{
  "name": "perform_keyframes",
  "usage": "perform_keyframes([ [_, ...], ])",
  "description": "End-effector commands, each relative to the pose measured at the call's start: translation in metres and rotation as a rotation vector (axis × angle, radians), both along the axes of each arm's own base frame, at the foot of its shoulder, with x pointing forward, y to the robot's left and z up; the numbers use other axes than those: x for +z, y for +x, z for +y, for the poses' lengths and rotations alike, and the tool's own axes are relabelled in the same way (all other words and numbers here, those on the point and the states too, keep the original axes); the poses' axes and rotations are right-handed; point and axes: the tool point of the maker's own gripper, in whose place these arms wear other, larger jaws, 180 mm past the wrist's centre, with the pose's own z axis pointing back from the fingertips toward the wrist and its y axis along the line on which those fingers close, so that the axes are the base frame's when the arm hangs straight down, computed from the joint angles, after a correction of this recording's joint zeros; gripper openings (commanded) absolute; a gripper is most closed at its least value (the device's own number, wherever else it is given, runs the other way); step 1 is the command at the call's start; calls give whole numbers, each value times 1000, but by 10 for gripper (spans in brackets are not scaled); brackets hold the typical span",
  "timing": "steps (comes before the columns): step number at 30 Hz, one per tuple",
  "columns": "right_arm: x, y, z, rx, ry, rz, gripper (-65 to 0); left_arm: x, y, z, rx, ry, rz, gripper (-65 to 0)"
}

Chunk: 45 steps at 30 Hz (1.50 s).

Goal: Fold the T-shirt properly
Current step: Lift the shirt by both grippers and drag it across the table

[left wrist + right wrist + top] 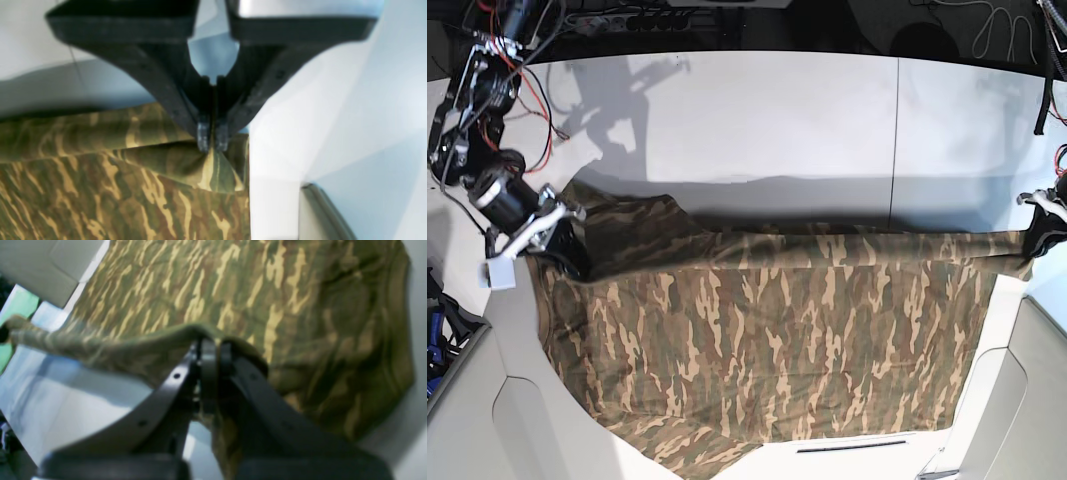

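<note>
Pinching cloth at both ends, I have the T-shirt (pixel 767 350) stretched across the white counter (pixel 757 120) in the base view. At the left of that view my right tool (pixel 562 245) sits over the shirt's upper left corner, and its wrist camera shows the two black fingers (pixel 208 356) pressed together on a raised ridge of the camouflage fabric, with cloth draping over the tips and more hanging down between them. From there a folded band of the shirt runs taut along the top edge toward the right, held over the flat body of the garment, which spreads down toward the near edge of the counter. At the far right my left tool (pixel 1039 240) has the other end of that band. Its wrist view shows the fingers (pixel 203 136) closed tight on a small peak of fabric at the shirt's corner, lifted well above the layer beneath, right beside the shirt's straight side edge and the bare counter.
</note>
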Motion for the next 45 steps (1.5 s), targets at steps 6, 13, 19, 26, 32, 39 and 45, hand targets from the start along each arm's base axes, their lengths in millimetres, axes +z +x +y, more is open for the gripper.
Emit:
perform_keyframes([
  [6,10,53,-5,10,3,-37,-650,16,23,0,7,10,-88,-650],
  [13,6,91,-2,20,5,-17,-650,-5,62,-11,-18,-5,-44,-650],
  [19,-4,113,-1,15,-53,-4,-650,-16,89,3,50,-21,-36,-650],
  [26,-22,121,0,-9,-42,10,-650,-20,95,10,85,-60,-48,-479],
  [32,-28,119,0,-13,-35,29,-342,-20,95,17,126,-55,-49,-343],
  [39,-17,123,-13,-53,-26,1,-273,-23,87,27,181,-128,-6,-343],
  [45,4,125,-55,-178,15,-47,-273,-19,74,41,249,-276,18,-343],
])
